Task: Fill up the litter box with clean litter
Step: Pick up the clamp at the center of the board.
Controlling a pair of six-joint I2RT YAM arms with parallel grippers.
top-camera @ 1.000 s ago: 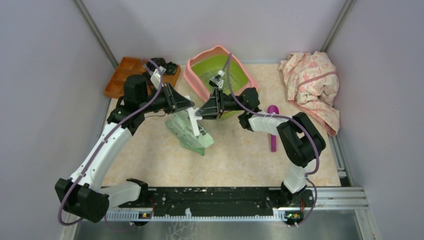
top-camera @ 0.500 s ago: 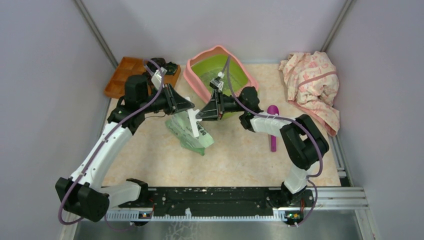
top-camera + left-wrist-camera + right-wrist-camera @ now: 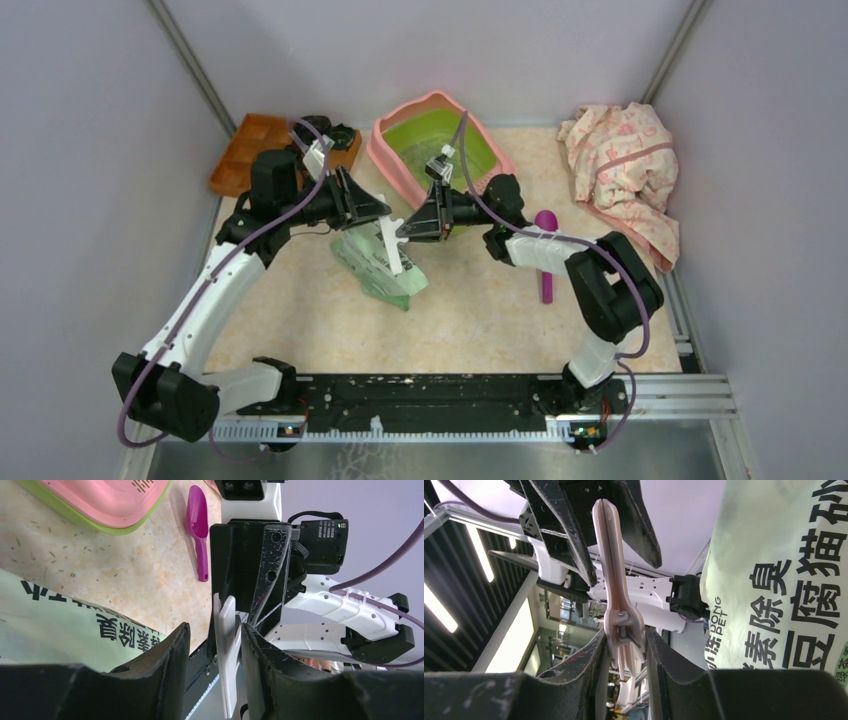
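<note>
My right gripper pinches the bag clip at its hinge, left gripper spread around its tip; I'd back the left straight off without nudging it

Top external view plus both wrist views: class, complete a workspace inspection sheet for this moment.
surface: table, beige, with stray litter granules.
job's things: litter box, basin looks unfilled; litter bag upright.
clutter: purple scoop, floral cloth, wooden tray.
grippers: left gripper jaws apart around white clip; right gripper jaws closed on it.
cables: purple cable along each arm, no snag seen.
surroundings: plain walls.
</note>
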